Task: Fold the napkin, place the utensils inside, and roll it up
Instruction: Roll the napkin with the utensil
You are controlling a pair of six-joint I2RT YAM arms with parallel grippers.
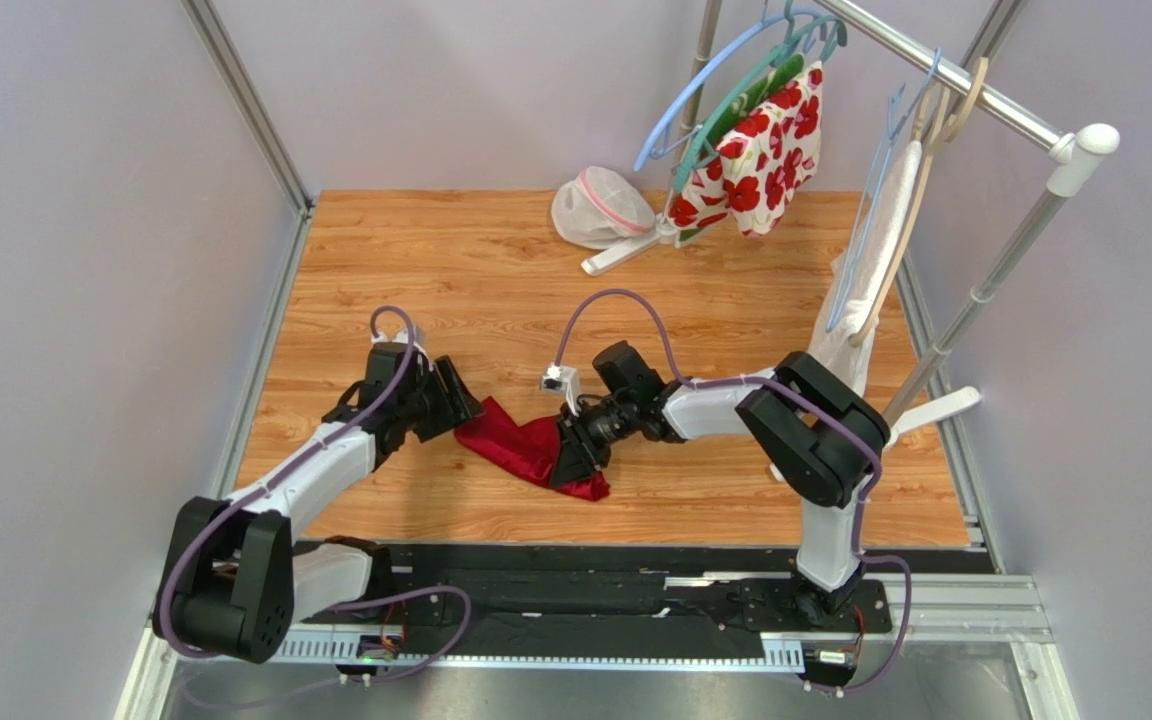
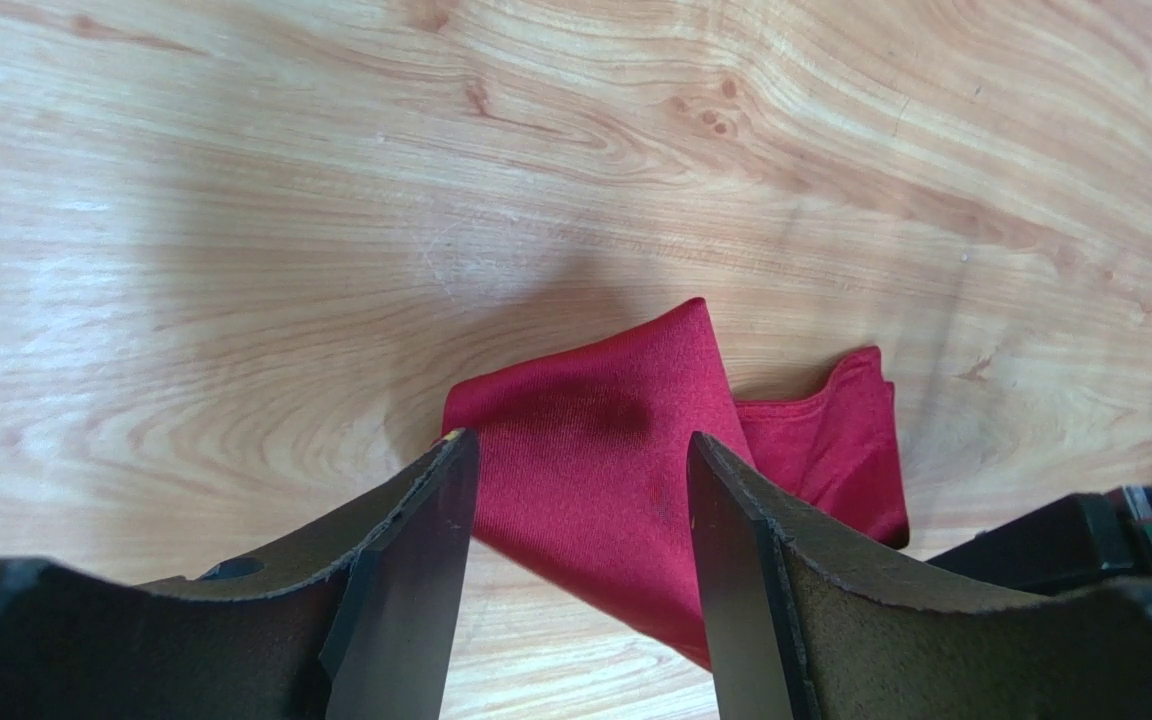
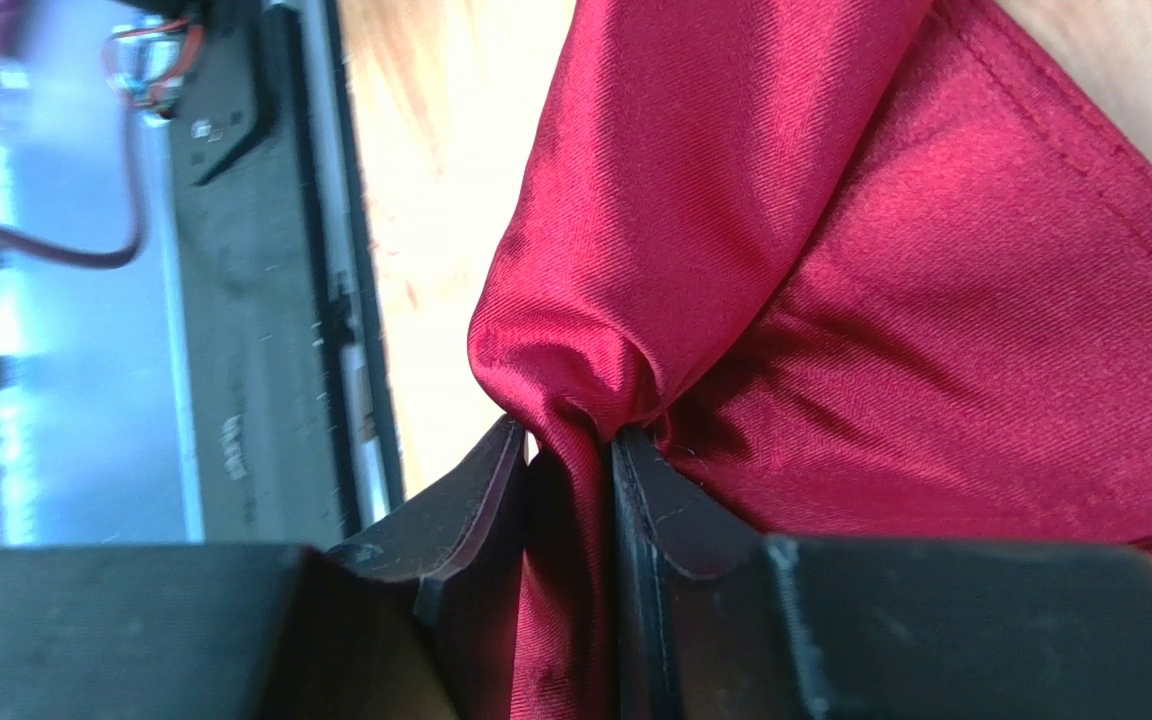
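Note:
The dark red napkin point(image 1: 525, 444) lies crumpled on the wooden table between my two arms. My left gripper point(image 1: 462, 408) hovers at its left corner, open, with the cloth point(image 2: 612, 450) showing between the spread fingers point(image 2: 417, 525) and nothing held. My right gripper point(image 1: 585, 435) is shut on a bunched fold of the napkin point(image 3: 838, 285), which is pinched between both pads point(image 3: 642, 480) and drapes away from them. The utensils are out of view.
A clothes rail point(image 1: 973, 83) with hangers crosses the back right, holding a white cloth with red flowers point(image 1: 755, 158) and a white towel point(image 1: 865, 293). A white mesh bag point(image 1: 602, 207) sits at the back. The black base rail point(image 1: 612, 578) runs along the near edge.

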